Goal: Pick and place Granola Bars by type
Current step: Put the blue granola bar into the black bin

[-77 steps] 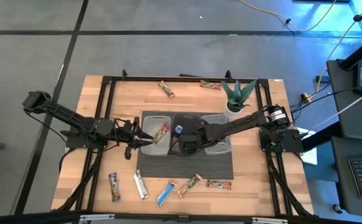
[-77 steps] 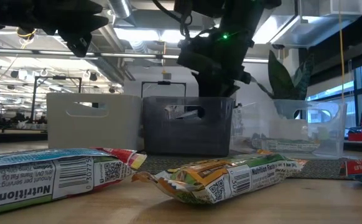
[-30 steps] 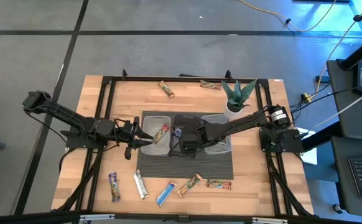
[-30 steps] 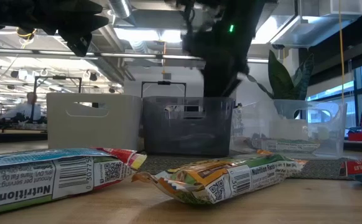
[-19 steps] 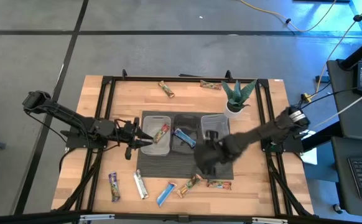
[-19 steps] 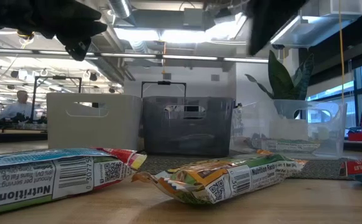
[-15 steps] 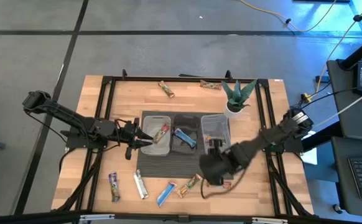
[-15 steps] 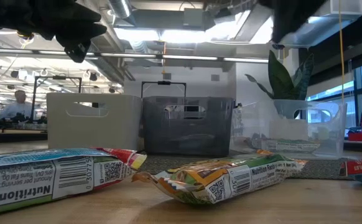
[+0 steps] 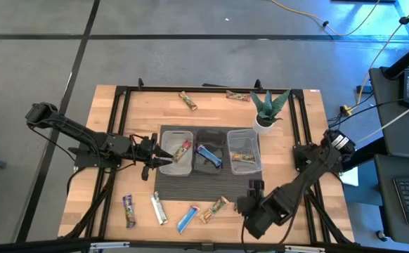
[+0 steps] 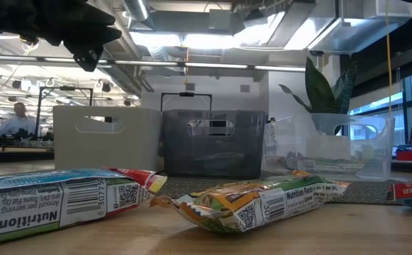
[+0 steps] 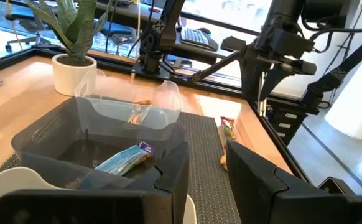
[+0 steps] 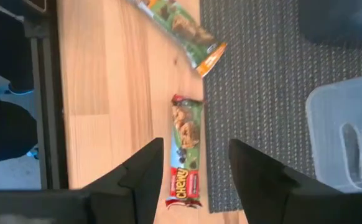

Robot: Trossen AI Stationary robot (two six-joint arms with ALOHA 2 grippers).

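My right gripper (image 12: 195,152) hangs open above a green Granola Bar with red print (image 12: 186,140), which lies flat on the wood beside the grey mat; one finger stands on each side of it and neither touches. In the high view this gripper (image 9: 252,199) is near the front edge, right of centre. My left gripper (image 9: 162,157) is open and holds nothing at the white left bin (image 9: 171,133). A blue bar (image 9: 209,153) lies in the dark middle bin, and a tan bar (image 9: 183,149) lies in the left one.
More bars lie along the near edge: purple (image 9: 129,211), silver (image 9: 159,209), blue (image 9: 187,218), green-orange (image 9: 215,207). Two lie at the far edge (image 9: 187,100). The clear right bin (image 9: 244,166) holds a bar. A potted plant (image 9: 268,107) stands behind it.
My right gripper has swung from over the dark middle bin toward the table's near edge and to the right, turning as it went, and now hangs over the green bar beside the mat. The blue bar lies in the middle bin.
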